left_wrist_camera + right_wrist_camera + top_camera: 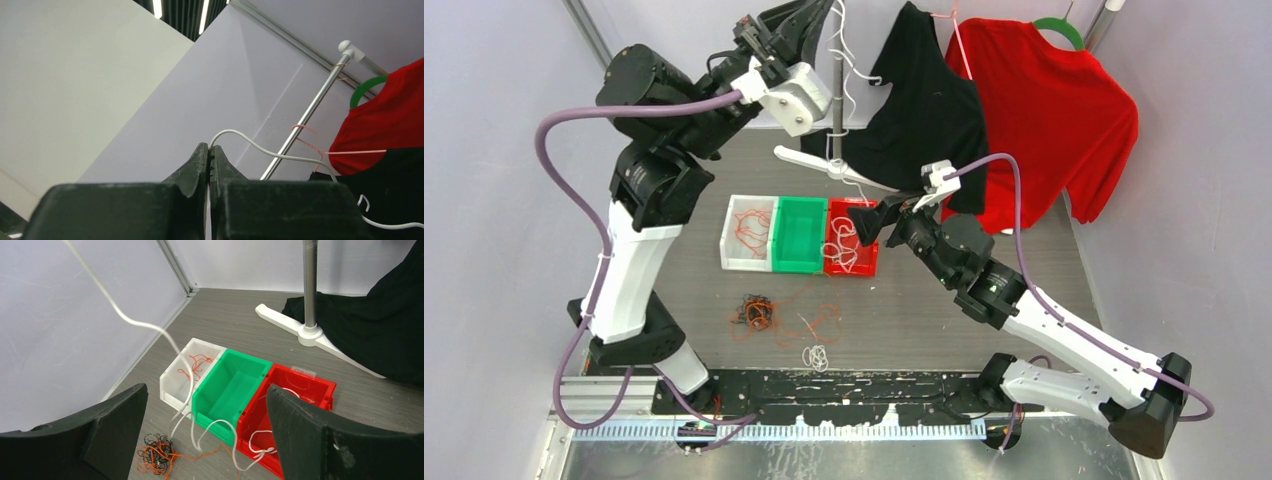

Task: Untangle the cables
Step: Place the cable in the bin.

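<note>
Left gripper [208, 149] is raised high at the far side, beside the pole of the hanger stand [834, 95]; its jaws are pressed together on a white cable [231, 131], which comes out at the fingertips and arcs away to the right. In the right wrist view that cable drops from the upper left in a slack curve; its lower part hangs in the air and loops down into the red bin [248, 432].

Right gripper [206, 395] hovers over the red bin, pointing left; jaws wide apart, nothing pinched between them.

Three bins sit touching in a row mid-table: white bin [727, 245] on the left, green in the middle, red on the right; the white bin holds an orange-red cable [752, 228]; the red bin holds white loops [844, 250]; no cable shows inside the green bin.

Near the bins, on the table: a black and orange-red tangle [756, 312] lies just near of the white bin; a loose orange-red strand [822, 322] trails right from it; a small white coil [816, 355] lies nearer to the arm bases, apart from the tangle.

Far right: a black shirt [924, 110] and a red shirt [1044, 110] hang side by side, the red one on a green hanger [1060, 30].
</note>
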{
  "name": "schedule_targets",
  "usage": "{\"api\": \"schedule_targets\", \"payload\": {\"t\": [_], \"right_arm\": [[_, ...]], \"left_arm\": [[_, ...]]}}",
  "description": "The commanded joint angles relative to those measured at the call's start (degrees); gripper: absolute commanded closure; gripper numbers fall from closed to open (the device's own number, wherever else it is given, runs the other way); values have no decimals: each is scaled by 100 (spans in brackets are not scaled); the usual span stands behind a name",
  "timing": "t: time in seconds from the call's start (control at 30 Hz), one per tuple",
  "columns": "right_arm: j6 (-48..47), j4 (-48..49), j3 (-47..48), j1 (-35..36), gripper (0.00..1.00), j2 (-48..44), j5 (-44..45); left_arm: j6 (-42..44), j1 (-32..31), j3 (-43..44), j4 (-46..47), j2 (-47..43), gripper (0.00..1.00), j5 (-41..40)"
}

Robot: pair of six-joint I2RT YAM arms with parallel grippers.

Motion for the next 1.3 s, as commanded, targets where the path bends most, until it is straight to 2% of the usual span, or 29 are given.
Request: {"api": "schedule_targets", "payload": {"t": [0.0,0.1,0.2,0.43,0.73,0.93,1.13,1.27], "right_arm": [[-19,112,56,-37,8,-262,43],[-39,138,77,-39,8,-265,-18],[-54,38,147,-40,8,-222,152],[-63,-531,386,-154,8,79,511],[-39,-423,576,-406,9,601,305],[2,-314,796,-499,11,905,-29],[66,-287,1004,-554,13,1268,-331],[158,-211,1074,-590,14,1482,-486]], "left_arm": [[681,-187,269,1083,155,100,-591],[896,-238,319,1366,284,100,-765],[944,-242,237,1268,310,100,-858],[979,-238,-498,1319,131,100,-831],[1218,-240,-116,1490,564,100,-862],[1363,-240,575,1961,1054,100,-946],[1400,-242,68,2487,851,100,-1007],[1361,-242,-26,2479,816,100,-1060]]}}
